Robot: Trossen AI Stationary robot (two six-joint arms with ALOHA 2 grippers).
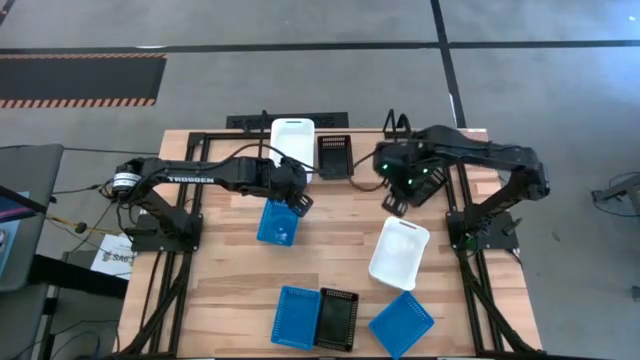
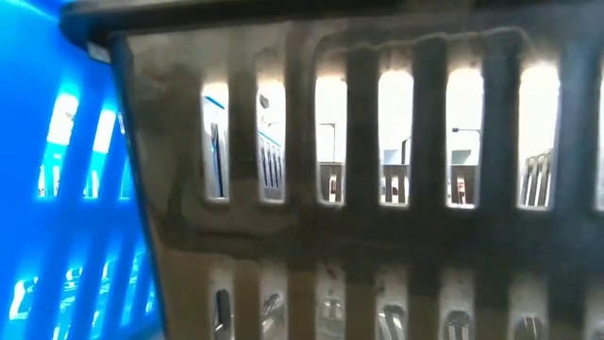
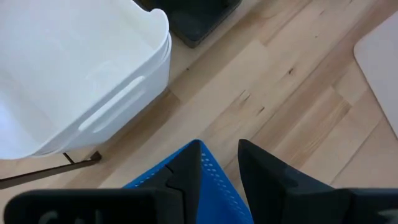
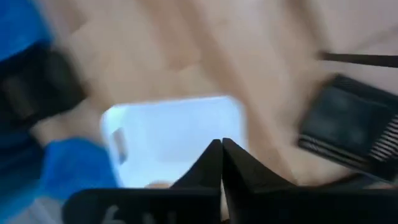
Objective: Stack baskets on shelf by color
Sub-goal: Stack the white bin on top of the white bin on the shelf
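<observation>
My left gripper [image 1: 296,198] [image 3: 220,144] is over the table's middle, part open above a blue basket [image 1: 277,224]. White baskets [image 1: 293,138] [image 3: 68,74] sit nested in the black shelf [image 1: 245,123] at the far edge, with a black basket [image 1: 333,155] [image 3: 199,15] beside them. My right gripper [image 1: 397,198] [image 4: 221,144] is shut and holds nothing, just beyond the far end of a white basket [image 1: 400,251] [image 4: 177,134] lying on the table. Two more blue baskets [image 1: 297,317] [image 1: 402,325] and a black one [image 1: 338,320] lie near the near edge. My left gripper has nothing between its two fingers. The fingers come from above, slanting toward the right and the near edge. The basket is below them; whether it rests on the table I cannot tell.
The low view is filled by the slotted wall of a black basket [image 2: 377,189] and a blue one [image 2: 57,189] right at the camera. Bare wood lies between the shelf and the near row of baskets. The shelf's thin tube [image 3: 50,171] runs below the white stack.
</observation>
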